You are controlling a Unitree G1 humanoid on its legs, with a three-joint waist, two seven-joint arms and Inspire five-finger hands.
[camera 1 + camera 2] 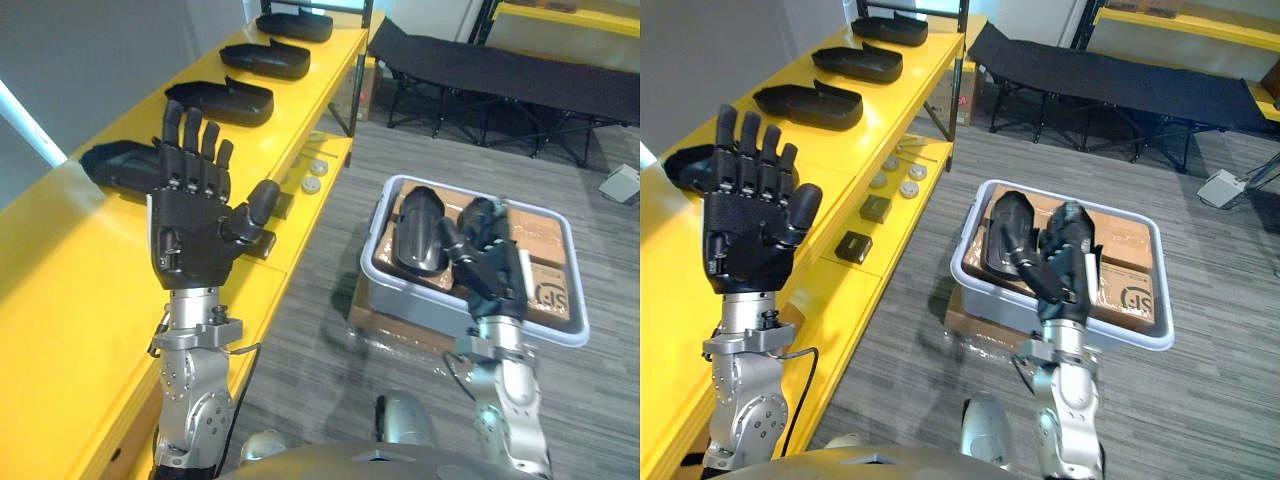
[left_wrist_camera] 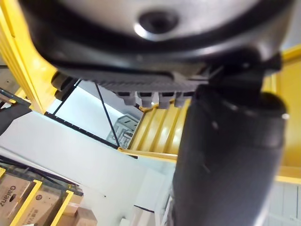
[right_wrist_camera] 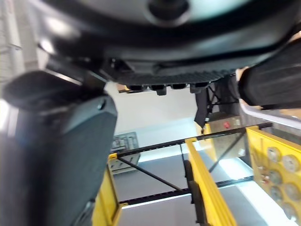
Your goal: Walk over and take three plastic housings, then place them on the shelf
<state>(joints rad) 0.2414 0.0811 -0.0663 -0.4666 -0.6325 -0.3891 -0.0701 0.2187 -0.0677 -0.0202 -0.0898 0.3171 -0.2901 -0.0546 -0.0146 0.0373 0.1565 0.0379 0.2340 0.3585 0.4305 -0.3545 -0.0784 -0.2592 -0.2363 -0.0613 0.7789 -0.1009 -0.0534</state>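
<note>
Progress looks far along in the left eye view. Four black plastic housings (image 1: 222, 100) lie in a row on the yellow shelf (image 1: 60, 260), from the nearest housing (image 1: 112, 160), partly hidden behind the left hand (image 1: 195, 230), to the farthest housing (image 1: 296, 25) close to the top edge. The left hand is raised over the shelf, palm to the camera, with its fingers straight and spread, holding nothing. Two spare housings lie in the grey bin (image 1: 400, 295) on the floor. The right hand (image 1: 492, 262) hangs over the bin, fingers spread.

The right eye view gives the same layout. With more than three housings on the shelf, I judge the placing done or nearly so. Whether the right hand touches a spare housing I cannot tell.

In the left wrist view, the thumb and a row of straight fingers stand against yellow framing with nothing between them.

The right wrist view shows much the same, with no housing in the hand.
</note>
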